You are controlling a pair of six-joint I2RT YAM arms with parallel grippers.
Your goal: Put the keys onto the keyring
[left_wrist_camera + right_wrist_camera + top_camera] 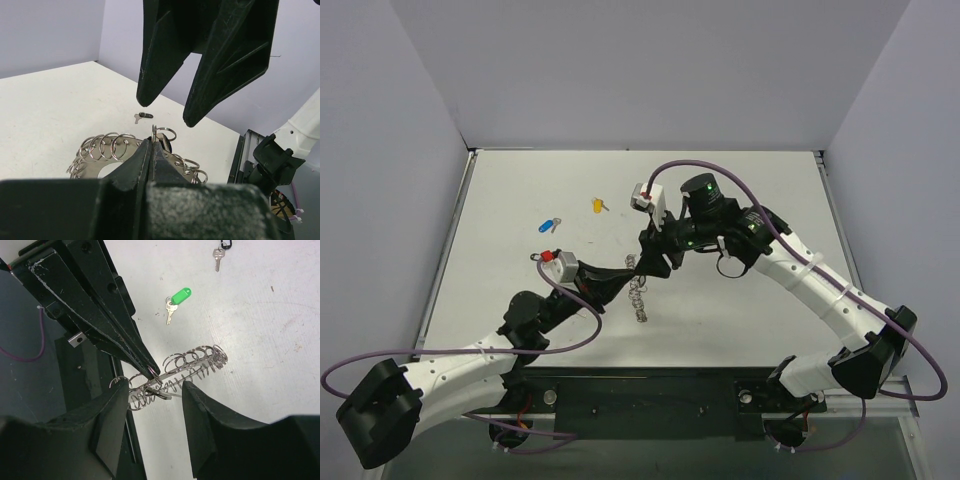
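Note:
The keyring (639, 297), a flat silver band hung with many small wire loops, is held off the table. My left gripper (625, 277) is shut on one of its loops, seen in the left wrist view (151, 142) over the keyring (100, 150). My right gripper (655, 262) is open, its fingers either side of the keyring (195, 362), in the right wrist view (152, 392). A silver key blade (167, 395) hangs at the loops there. A green key (177, 297), a blue key (550, 224) and a yellow key (598, 205) lie loose on the table.
A dark-headed key (218, 252) lies beyond the green one, and a small dark-headed key (144, 115) lies past the keyring. The table's near edge and dark base rail (650, 385) lie in front of the grippers. White walls close in the back and sides.

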